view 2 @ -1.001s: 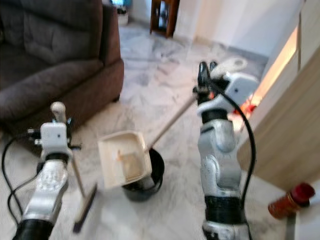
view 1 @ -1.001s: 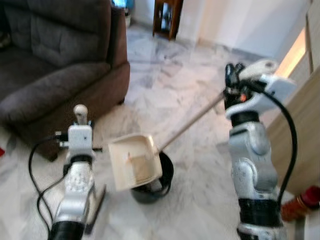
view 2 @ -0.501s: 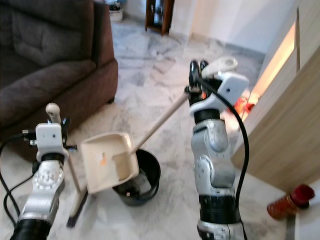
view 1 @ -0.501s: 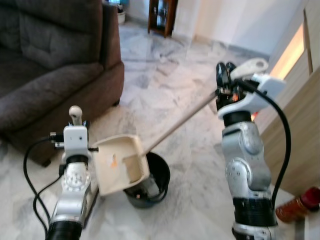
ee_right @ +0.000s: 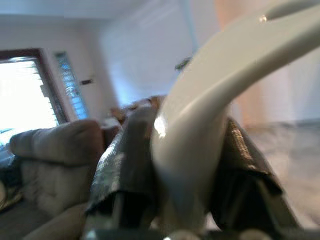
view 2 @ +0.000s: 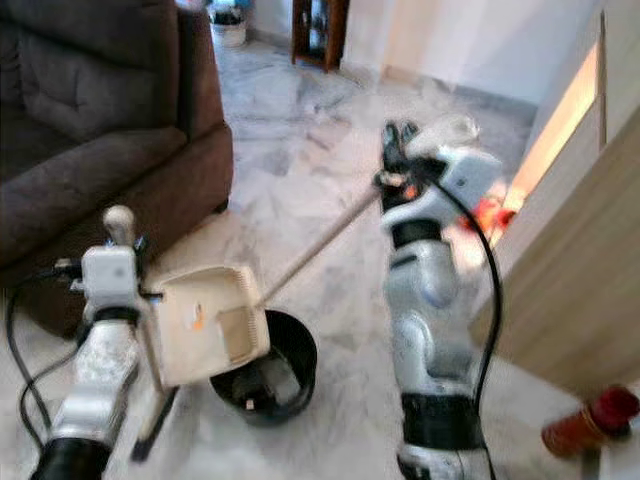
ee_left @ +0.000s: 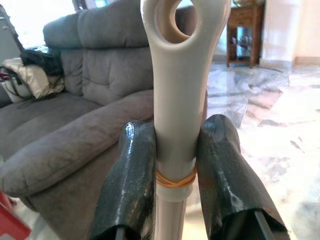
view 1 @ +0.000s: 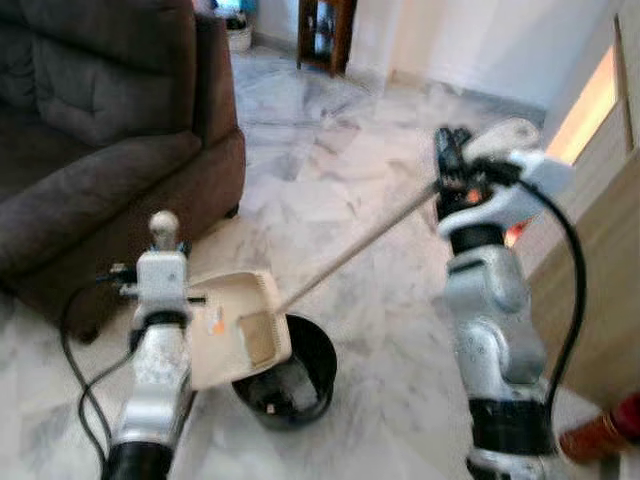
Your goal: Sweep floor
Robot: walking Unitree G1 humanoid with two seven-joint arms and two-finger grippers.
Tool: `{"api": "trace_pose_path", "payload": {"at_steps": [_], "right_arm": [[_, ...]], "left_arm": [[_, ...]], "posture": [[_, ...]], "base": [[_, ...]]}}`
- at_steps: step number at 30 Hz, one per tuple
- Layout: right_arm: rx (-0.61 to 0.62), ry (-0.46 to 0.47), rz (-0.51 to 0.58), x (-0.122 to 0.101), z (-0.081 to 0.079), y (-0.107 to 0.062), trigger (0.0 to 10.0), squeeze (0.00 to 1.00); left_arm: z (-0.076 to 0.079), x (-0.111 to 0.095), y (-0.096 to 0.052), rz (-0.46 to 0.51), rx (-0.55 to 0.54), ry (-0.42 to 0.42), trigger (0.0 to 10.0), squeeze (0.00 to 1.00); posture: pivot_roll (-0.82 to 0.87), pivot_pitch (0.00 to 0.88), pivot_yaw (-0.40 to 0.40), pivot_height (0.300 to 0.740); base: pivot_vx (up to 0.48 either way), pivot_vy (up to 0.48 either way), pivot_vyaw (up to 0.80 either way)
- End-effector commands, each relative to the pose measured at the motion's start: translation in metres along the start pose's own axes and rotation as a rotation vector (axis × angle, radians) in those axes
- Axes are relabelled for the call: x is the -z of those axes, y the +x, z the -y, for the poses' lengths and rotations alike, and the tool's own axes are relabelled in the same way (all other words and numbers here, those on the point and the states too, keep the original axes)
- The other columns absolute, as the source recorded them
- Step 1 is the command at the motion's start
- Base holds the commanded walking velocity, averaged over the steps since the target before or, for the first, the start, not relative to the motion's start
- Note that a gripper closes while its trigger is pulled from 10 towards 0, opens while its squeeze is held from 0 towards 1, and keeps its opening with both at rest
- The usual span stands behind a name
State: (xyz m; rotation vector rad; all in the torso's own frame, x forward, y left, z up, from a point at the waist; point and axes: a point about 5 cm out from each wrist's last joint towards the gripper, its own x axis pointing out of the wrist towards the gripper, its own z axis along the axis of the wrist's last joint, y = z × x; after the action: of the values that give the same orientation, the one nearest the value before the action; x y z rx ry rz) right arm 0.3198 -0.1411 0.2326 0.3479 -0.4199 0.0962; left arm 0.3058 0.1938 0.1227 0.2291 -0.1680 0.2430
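My right gripper [view 1: 452, 165] is raised at chest height and shut on the end of the dustpan's long pale handle [view 1: 350, 250]; the wrist view shows its fingers [ee_right: 127, 165] clamping that handle [ee_right: 210, 80]. The cream dustpan [view 1: 235, 325] hangs tilted over a black bin [view 1: 290, 385] on the marble floor, with an orange scrap on its inner face. My left gripper [ee_left: 175, 145] is shut on the broom handle [ee_left: 177, 75] just under its looped top. The broom's dark head [view 2: 150, 425] rests on the floor by my left arm.
A dark grey sofa [view 1: 90, 150] fills the left side, close to my left arm. A wooden panel [view 1: 600, 260] stands on the right, with a red-orange bottle [view 2: 590, 425] near its foot. Open marble floor runs ahead to a wooden cabinet [view 1: 325, 30].
The whole view has shifted as the camera moved. The dustpan has drifted a little left over the bin and stays tilted. Both grippers keep their holds.
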Motion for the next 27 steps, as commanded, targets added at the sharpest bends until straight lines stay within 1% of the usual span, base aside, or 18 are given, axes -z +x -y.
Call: {"api": "trace_pose_path", "payload": {"at_steps": [1,4,6,9,12,14,18,20,21,22,24,25,27], "right_arm": [[-0.035,0.007,0.093,-0.018,-0.012,0.004,10.0,0.00],[-0.041,0.004,0.093,-0.017,-0.014,0.004,10.0,0.00],[-0.052,-0.007,0.097,-0.017,-0.018,0.004,10.0,0.00],[-0.054,-0.013,0.101,-0.017,-0.019,0.004,10.0,0.00],[-0.033,-0.033,0.150,-0.023,-0.021,0.004,10.0,0.00],[-0.036,-0.044,0.183,-0.027,-0.025,0.004,10.0,0.00],[-0.039,-0.050,0.194,-0.028,-0.027,0.004,10.0,0.00],[-0.065,-0.069,0.225,-0.030,-0.037,0.002,10.0,0.00],[-0.065,-0.069,0.225,-0.030,-0.037,0.002,10.0,0.00],[-0.094,-0.084,0.254,-0.032,-0.047,0.000,10.0,0.00],[-0.127,-0.107,0.277,-0.033,-0.056,-0.003,10.0,0.00],[-0.127,-0.107,0.277,-0.033,-0.056,-0.003,10.0,0.00],[-0.174,-0.164,0.291,-0.032,-0.063,-0.006,10.0,0.00]], "left_arm": [[-0.005,-0.008,0.004,0.043,-0.018,0.003,10.0,0.00],[-0.005,-0.008,0.004,0.043,-0.016,0.002,10.0,0.00],[-0.003,-0.008,0.003,0.047,-0.001,-0.008,10.0,0.00],[-0.002,-0.009,0.003,0.051,0.006,-0.013,10.0,0.00],[-0.001,-0.009,0.002,0.051,0.011,-0.016,10.0,0.00],[-0.001,-0.009,0.002,0.050,0.011,-0.015,10.0,0.00],[-0.001,-0.009,0.002,0.049,0.012,-0.016,10.0,0.00],[-0.001,-0.009,0.002,0.050,0.012,-0.017,10.0,0.00],[-0.001,-0.009,0.002,0.050,0.012,-0.017,10.0,0.00],[-0.001,-0.009,0.002,0.051,0.012,-0.018,10.0,0.00],[0.000,-0.009,0.002,0.053,0.014,-0.019,10.0,0.00],[0.000,-0.009,0.002,0.053,0.014,-0.019,10.0,0.00],[0.000,-0.009,0.002,0.054,0.015,-0.020,10.0,0.00]], "posture": [[0.04,0.042,-0.069,0.740],[0.04,0.042,-0.069,0.740],[0.04,0.044,-0.069,0.740],[0.04,0.044,-0.069,0.740],[0.04,0.045,-0.070,0.740],[0.04,0.045,-0.070,0.740],[0.04,0.045,-0.070,0.740],[0.04,0.042,-0.069,0.740],[0.04,0.042,-0.069,0.740],[0.04,0.042,-0.069,0.740],[0.04,0.041,-0.070,0.740],[0.04,0.041,-0.070,0.740],[0.04,0.040,-0.070,0.740]], "base": [[0.259,0.000,0.00],[0.254,0.000,0.00],[0.000,0.000,0.00],[0.000,0.000,0.00],[0.000,0.000,0.00],[0.000,0.000,0.00],[0.000,0.000,0.00],[0.000,0.000,0.00],[0.000,0.000,0.00],[0.000,0.000,0.00],[0.000,0.000,0.00],[0.000,0.000,0.00],[0.000,0.000,0.00]]}}
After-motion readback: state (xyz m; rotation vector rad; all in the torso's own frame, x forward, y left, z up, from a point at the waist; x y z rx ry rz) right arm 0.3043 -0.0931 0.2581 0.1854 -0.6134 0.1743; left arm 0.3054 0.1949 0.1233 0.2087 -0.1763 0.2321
